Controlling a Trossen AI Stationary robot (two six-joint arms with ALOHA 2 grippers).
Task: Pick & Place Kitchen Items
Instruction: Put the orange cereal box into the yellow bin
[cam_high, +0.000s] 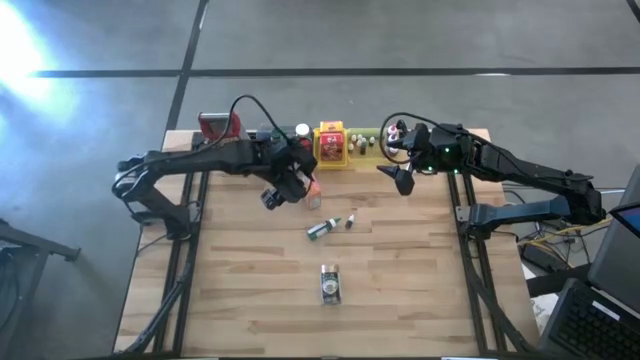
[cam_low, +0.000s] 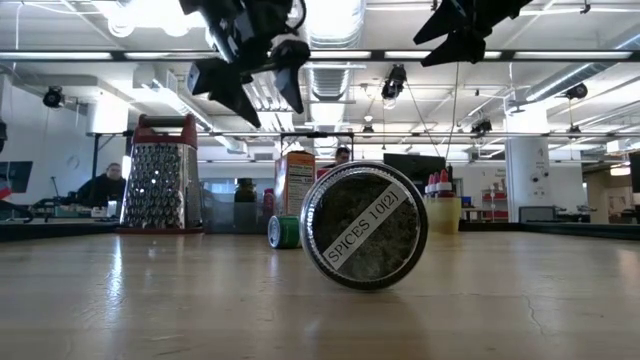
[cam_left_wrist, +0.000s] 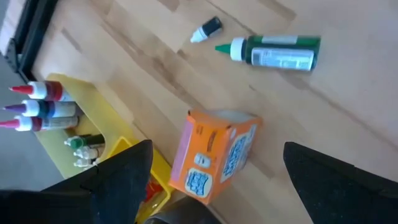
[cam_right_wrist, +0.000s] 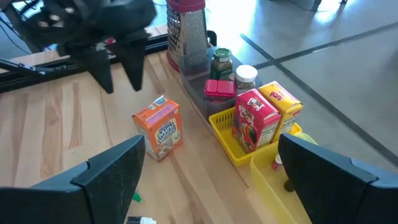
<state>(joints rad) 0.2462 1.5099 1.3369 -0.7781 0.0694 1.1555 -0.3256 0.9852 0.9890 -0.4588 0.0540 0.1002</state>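
Left gripper (cam_high: 284, 192) hangs wide open, holding nothing, just above the upright orange box (cam_left_wrist: 214, 155). Judging by looks: light card, stiff but crushable, so pinch its flat side faces mid-height. Beyond it toward mid-table lie the green bottle (cam_left_wrist: 277, 51) and a tiny dropper (cam_left_wrist: 206, 29), round and likely to roll. Round spice tin (cam_high: 330, 283) lies further out on its side. Right gripper (cam_high: 403, 178) is also wide open and empty, above the yellow tray (cam_right_wrist: 225, 132). Wooden table (cam_high: 250, 290) is smooth; open workshop behind.

Spice jar (cam_low: 364, 226) lid: "SPICES 10(2)"; orange box (cam_right_wrist: 159, 127): "Mini".
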